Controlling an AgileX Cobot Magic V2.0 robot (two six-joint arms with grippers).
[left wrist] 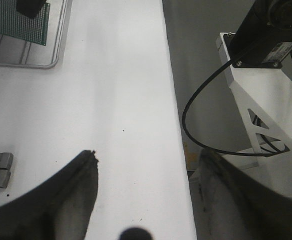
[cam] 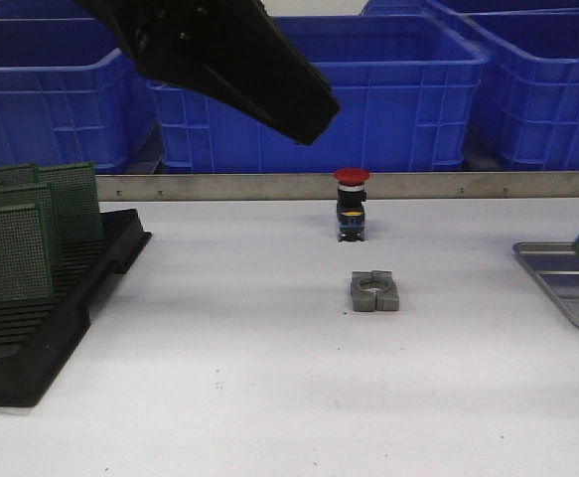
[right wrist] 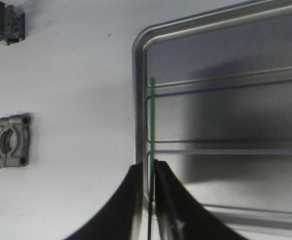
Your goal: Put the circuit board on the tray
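Right pincer (right wrist: 150, 192) — clamped on circuit board (right wrist: 152, 125) — above tray (right wrist: 226, 115)

The tray (right wrist: 221, 60) looks like brushed, dull-sheened metal — the table (cam: 249, 378) smooth matt white, the bins (cam: 408, 99) glossy blue plastic.
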